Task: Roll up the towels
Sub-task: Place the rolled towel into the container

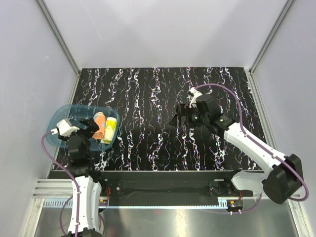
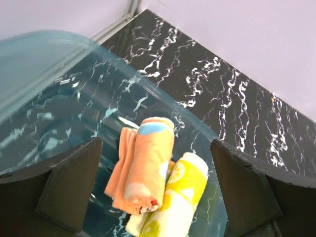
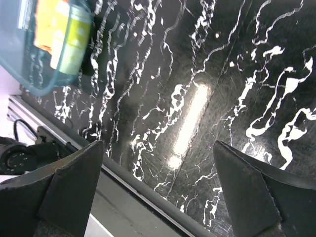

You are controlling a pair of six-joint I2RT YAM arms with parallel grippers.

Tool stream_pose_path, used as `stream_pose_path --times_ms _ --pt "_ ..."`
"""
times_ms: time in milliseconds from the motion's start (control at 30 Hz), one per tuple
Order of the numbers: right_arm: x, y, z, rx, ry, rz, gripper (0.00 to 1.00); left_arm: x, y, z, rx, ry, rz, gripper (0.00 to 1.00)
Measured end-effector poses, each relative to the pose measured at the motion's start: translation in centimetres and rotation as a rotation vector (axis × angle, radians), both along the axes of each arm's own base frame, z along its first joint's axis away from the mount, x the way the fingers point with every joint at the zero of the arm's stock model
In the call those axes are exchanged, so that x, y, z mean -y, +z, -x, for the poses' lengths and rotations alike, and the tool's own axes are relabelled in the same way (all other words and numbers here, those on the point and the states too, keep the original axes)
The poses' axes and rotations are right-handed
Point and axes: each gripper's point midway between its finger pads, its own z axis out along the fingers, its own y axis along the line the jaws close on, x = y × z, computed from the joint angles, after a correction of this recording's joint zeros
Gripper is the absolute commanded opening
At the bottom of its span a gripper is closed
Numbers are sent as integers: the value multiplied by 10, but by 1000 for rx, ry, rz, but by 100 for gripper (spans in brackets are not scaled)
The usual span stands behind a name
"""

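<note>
Two rolled towels lie side by side in a clear blue tray at the table's left edge: an orange one and a yellow-and-white one. In the left wrist view the orange roll rests partly on the yellow roll, and the tray wall curves behind them. My left gripper is open and empty, hovering well above the tray, to the left of the rolls. My right gripper is open and empty over bare table at mid-right. The tray with both rolls also shows in the right wrist view.
The black marbled table is bounded by pale walls at the back and sides. A black rail and a metal strip run along the near edge by the arm bases. The table's near edge shows in the right wrist view.
</note>
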Motion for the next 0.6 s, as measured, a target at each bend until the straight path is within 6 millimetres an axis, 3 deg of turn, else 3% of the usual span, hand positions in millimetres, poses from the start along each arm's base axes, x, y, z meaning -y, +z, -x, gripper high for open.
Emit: stream_pose_path --times_ms 133,200,467,600 --pt "6 13 7 50 -3 -27 100 -5 1 5 123 49 43 99" --pt "11 17 13 68 -5 -36 100 -4 10 7 211 53 50 99" --pt "29 44 31 152 -18 -54 100 11 51 10 333 -35 11 99" --pt "42 55 44 177 -31 -52 100 25 87 20 313 -109 -45 99"
